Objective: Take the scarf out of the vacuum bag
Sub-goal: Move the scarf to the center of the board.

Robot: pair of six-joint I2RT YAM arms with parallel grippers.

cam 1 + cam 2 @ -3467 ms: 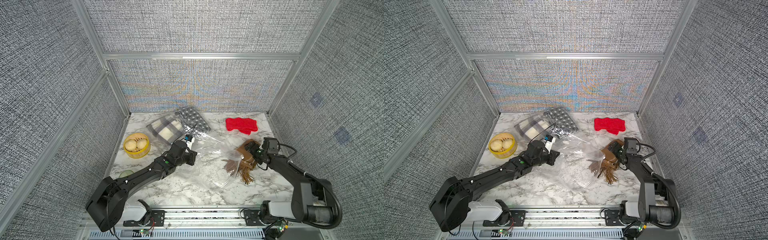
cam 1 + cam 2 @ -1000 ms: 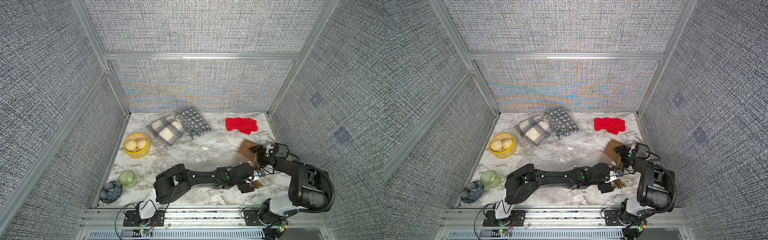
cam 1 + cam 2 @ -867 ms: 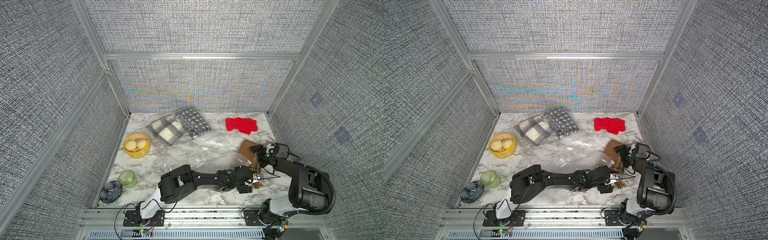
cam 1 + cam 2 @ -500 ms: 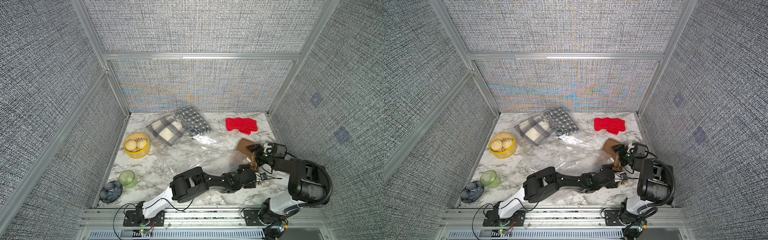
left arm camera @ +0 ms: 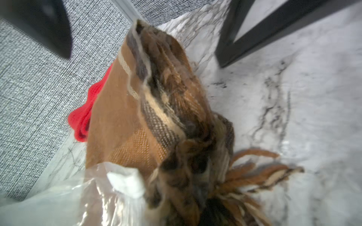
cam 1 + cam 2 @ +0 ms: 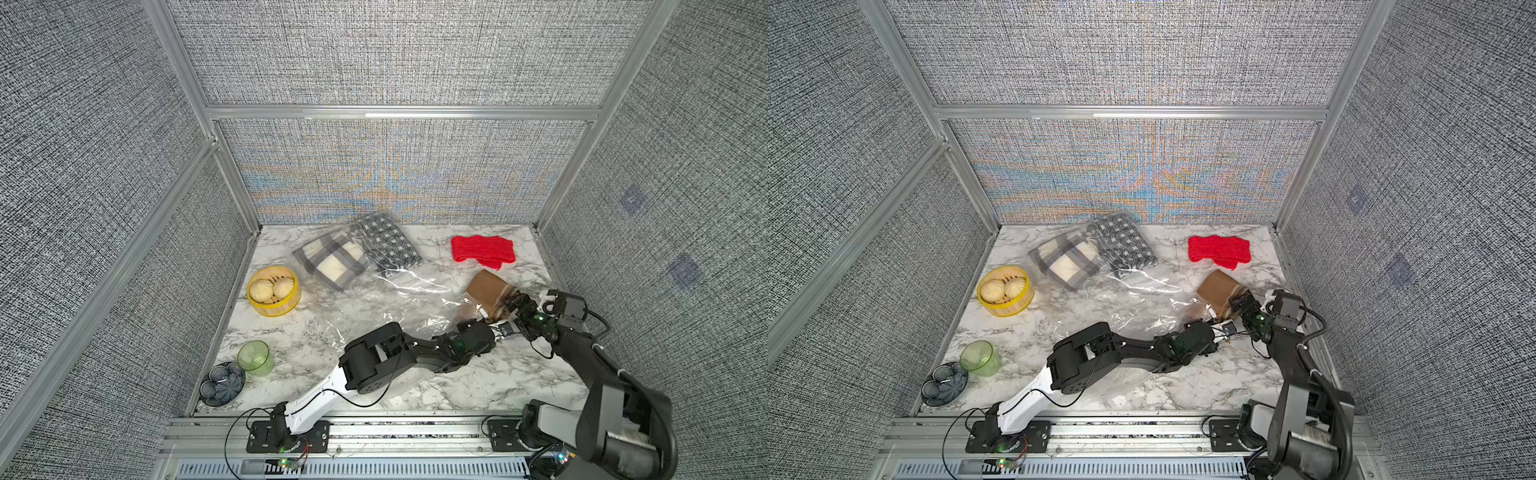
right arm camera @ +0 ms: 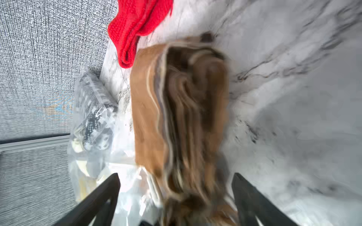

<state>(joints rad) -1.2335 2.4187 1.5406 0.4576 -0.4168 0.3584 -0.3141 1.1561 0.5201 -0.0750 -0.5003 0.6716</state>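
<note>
Now left tool (image 6: pixel 502 330) pressed together by vacuum bag (image 6: pixel 409 293), catch unclear; right tool (image 7: pixel 175 176) spread wide astride brown scarf (image 6: pixel 485 289).

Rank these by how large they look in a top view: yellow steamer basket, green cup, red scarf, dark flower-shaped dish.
1. yellow steamer basket and red scarf: too alike to rank.
2. dark flower-shaped dish
3. green cup

L: my left arm (image 6: pixel 395 353) lay stretched low, reaching across to the right | left pincer (image 6: pixel 503 329) was clamped tight | R: my right arm (image 6: pixel 582 357) bent forward | right pincer (image 7: pixel 175 176) was spread wide, just beside the left.
</note>
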